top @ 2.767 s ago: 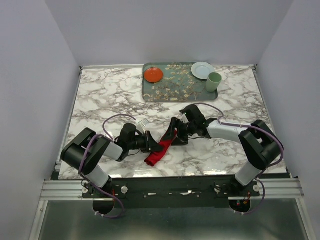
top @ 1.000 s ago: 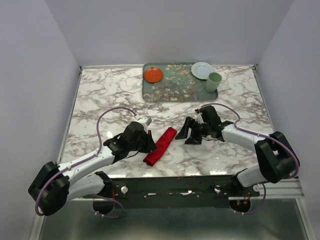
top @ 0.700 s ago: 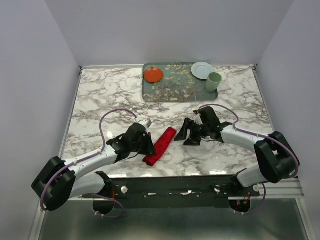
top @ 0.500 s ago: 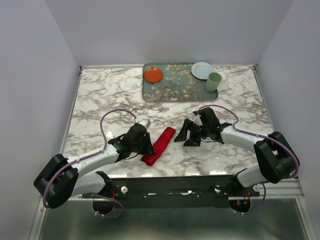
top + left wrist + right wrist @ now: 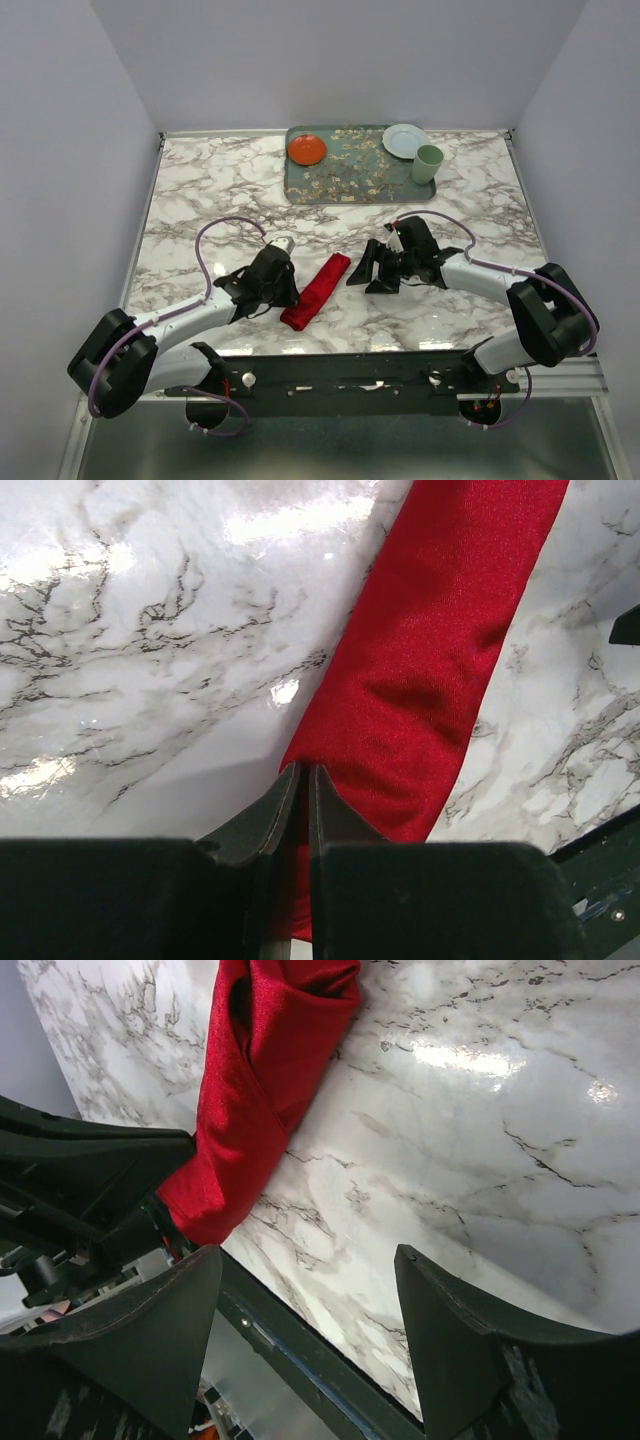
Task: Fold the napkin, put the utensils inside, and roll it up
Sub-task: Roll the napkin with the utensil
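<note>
The red napkin [image 5: 316, 290] lies as a long rolled bundle, slanting on the marble table near its front edge. It also shows in the left wrist view [image 5: 430, 660] and the right wrist view [image 5: 255, 1090]. My left gripper [image 5: 291, 290] sits at the roll's left side. Its jaws [image 5: 303, 768] are shut, with the cloth's edge pinched between the tips. My right gripper [image 5: 362, 276] is open and empty just right of the roll's far end, with bare marble between its fingers [image 5: 308, 1255]. No utensils are in view.
A grey-green patterned tray [image 5: 350, 185] stands at the back centre. It holds an orange-red plate [image 5: 307, 149], a white plate [image 5: 404, 139] and a pale green cup [image 5: 428, 163]. The table's front rail [image 5: 300, 1350] runs just below the napkin.
Both arms have drawn apart from the roll since 2.8 s ago. In the last second the left gripper and the napkin shifted slightly left; the right gripper barely moved.
</note>
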You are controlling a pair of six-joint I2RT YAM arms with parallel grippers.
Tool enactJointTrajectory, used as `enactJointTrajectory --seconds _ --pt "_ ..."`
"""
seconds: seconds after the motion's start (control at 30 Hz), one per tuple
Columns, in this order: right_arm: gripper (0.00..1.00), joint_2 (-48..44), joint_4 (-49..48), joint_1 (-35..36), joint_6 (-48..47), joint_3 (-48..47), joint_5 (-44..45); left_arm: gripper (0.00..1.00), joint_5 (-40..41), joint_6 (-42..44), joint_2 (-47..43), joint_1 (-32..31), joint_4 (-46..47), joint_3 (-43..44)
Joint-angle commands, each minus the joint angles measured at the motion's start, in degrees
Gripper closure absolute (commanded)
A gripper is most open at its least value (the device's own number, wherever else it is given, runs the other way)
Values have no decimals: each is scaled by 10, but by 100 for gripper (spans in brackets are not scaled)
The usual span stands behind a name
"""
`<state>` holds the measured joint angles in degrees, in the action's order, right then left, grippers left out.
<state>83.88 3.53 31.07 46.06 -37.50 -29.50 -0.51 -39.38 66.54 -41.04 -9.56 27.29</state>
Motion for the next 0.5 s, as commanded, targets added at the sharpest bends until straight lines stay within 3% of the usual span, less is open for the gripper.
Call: enactJointTrajectory --seconds 0.0,0.07,0.2,0.33,0.4,0.47 --pt "22 5 -13 4 1 9 -10 82 35 33 2 1 -40 36" --pt "22 6 -14 3 1 10 -11 75 25 57 -15 1 -49 53" --pt "22 8 -15 3 2 10 -10 45 27 90 -46 -31 -66 83" --pt "22 8 -16 4 1 11 -4 31 89 105 -55 -100 -99 109" --pt "22 8 -15 3 2 12 -3 1 117 114 -39 -133 -119 128" --pt "22 8 -15 4 3 13 -2 1 176 119 -3 -182 -143 151"
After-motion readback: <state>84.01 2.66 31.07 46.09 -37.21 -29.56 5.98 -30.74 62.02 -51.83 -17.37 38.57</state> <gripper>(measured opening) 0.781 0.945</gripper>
